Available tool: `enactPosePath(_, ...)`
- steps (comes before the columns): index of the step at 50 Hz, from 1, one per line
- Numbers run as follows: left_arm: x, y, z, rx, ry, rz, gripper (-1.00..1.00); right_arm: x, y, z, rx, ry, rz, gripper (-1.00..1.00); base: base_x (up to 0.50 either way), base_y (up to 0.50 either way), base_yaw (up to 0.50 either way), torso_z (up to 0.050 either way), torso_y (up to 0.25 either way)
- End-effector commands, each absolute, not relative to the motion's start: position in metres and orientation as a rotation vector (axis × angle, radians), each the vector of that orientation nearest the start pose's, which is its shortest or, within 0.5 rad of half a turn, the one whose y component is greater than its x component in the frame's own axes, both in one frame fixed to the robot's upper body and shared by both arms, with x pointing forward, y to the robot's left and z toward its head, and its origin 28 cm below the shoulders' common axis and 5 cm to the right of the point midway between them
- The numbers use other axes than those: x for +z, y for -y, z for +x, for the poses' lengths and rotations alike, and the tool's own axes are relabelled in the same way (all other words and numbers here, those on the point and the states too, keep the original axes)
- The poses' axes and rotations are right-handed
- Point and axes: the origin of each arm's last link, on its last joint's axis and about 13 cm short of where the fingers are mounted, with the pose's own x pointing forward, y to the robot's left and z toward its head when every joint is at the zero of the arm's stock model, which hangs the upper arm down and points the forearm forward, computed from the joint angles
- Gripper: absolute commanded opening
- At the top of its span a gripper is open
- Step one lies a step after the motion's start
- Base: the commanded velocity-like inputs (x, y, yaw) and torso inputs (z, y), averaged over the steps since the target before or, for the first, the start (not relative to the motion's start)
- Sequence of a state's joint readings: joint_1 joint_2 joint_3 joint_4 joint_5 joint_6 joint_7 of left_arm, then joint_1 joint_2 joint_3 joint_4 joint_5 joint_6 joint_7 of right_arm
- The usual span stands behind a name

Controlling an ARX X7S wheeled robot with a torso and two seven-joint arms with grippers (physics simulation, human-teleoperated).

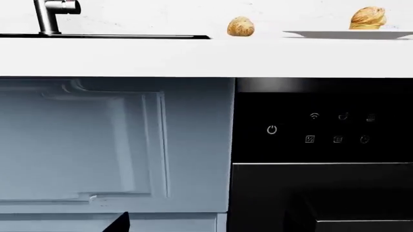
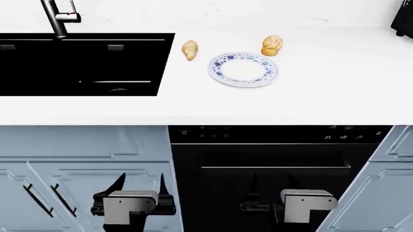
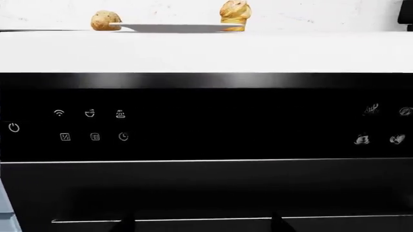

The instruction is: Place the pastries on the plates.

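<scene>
White smooth bench (image 2: 335, 92), faintly marbled, straight front edge. Blue-floral-rimmed round plate (image 2: 243, 69) flat on bench, centre bare white, nothing on it; only one plate in view. Oval golden flaky puff (image 2: 272, 45) just behind plate's far right rim, close to it, not on it; touching or not, can't tell. Tan speckled croissant (image 2: 189, 50), tapered ends, lying to plate's left, apart from rim, between plate & sink (image 2: 84, 63). Black rectangular sink set into bench at left, dark metal faucet (image 2: 57, 18) behind it. Wide open bench to right of plate & in front of it. Dark object (image 2: 404, 19) at far right corner, cropped, can't identify.

Below bench: glossy black dishwasher (image 2: 277, 159) w/ touch-icon panel, horizontal bar handle; pale blue panelled cabinet doors (image 2: 77, 164) either side, black bar pulls on left ones.

Left end effector (image 2: 139, 185) low, in front of cabinet, well below bench edge, fingers spread apart, holding nothing. Right end effector (image 2: 266, 187) low in front of dishwasher door, fingers likewise apart, nothing between. Bench overhang between both & the pastries.
</scene>
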State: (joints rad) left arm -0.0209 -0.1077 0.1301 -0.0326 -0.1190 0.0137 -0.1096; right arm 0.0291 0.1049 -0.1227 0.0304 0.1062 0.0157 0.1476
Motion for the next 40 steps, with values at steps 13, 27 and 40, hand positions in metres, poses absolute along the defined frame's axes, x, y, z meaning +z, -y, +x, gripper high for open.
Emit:
enactPosePath(13,0.01,-0.205,0.213,-0.017,-0.017,-0.011,1.0,0.011,0.097,0.215,-0.03,-0.029,-0.014,1.0,0.0,-0.5,0.0,0.0,0.0)
enactPosePath(27,0.009,-0.204,0.213,-0.026,-0.019,-0.009,1.0,0.011,0.097,0.216,-0.035,-0.025,-0.035,1.0,0.0,-0.06,0.0,0.0,0.0)
enactPosePath(40,0.046,-0.199,0.205,-0.06,0.075,-0.064,1.0,0.054,0.096,0.208,-0.077,0.122,0.001,1.0,0.0,0.0,0.0,0.0,0.0)
